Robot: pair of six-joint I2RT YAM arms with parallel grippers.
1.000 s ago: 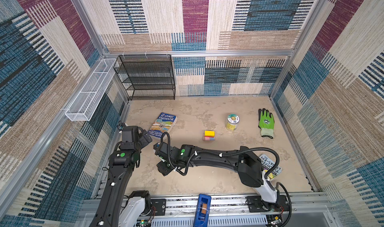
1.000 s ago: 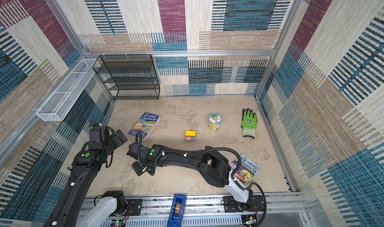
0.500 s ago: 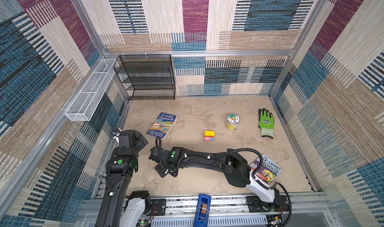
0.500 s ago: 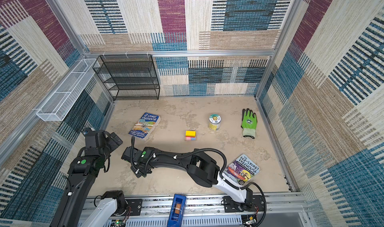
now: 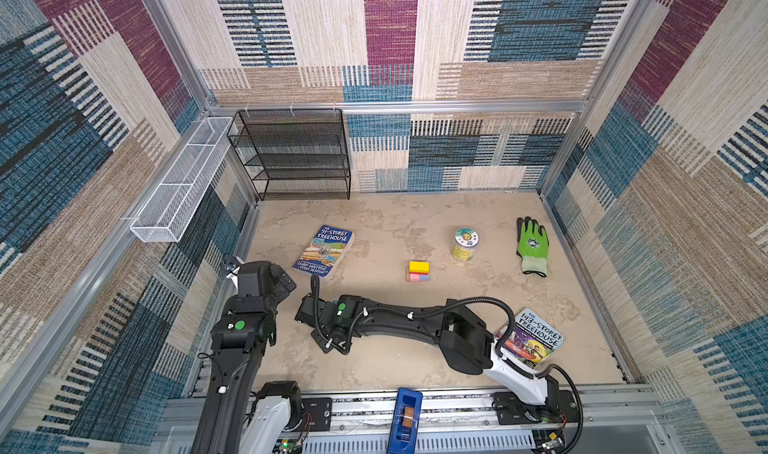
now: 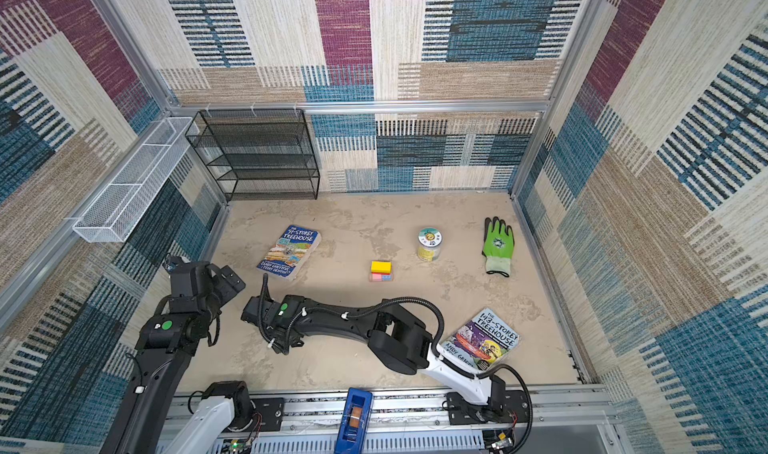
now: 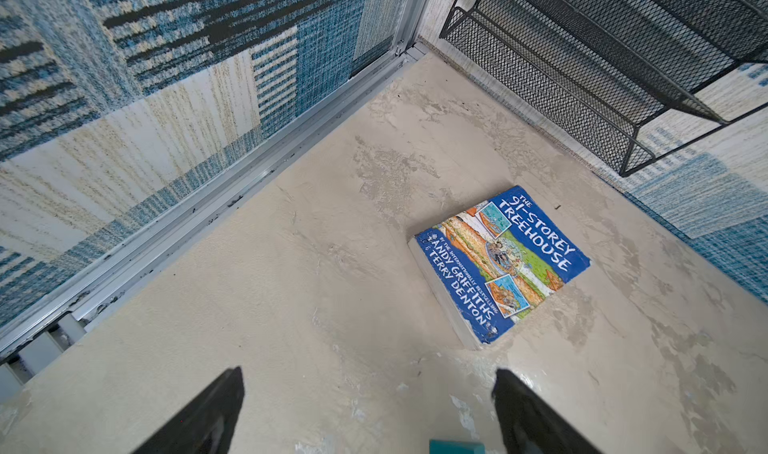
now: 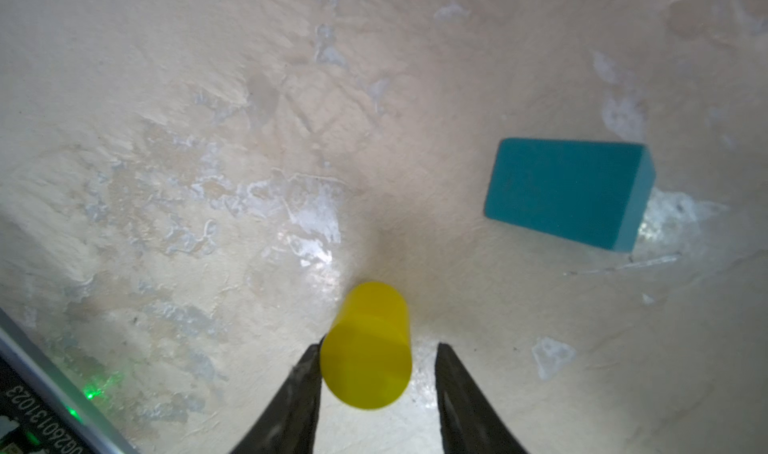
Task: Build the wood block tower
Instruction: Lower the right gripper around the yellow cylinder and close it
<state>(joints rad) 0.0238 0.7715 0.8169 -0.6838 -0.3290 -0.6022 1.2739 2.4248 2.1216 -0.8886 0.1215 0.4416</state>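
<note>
Here lie one yellow cylinder (image 8: 365,348), one teal block (image 8: 565,192), two books (image 5: 324,250) (image 5: 534,340).

Left tool (image 7: 368,371) gapes wide; right arm (image 5: 395,319) stretches low, right tool (image 8: 379,344) seemingly half parted.

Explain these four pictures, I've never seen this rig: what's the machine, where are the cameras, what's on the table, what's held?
A left arm and a right arm work over a table. Two pictures look down from one overhead stereo camera; the other two come from a camera on each wrist. On it lie the 91-Storey Treehouse book, the 143-Storey Treehouse book, a yellow jar, a green glove and the tower: a yellow block on a pink block and a blue block. A black mesh rack stands at the back. The left end effector is open and empty. The right end effector straddles a yellow cylinder, one finger touching, not yet gripping. A teal block lies nearby.
</note>
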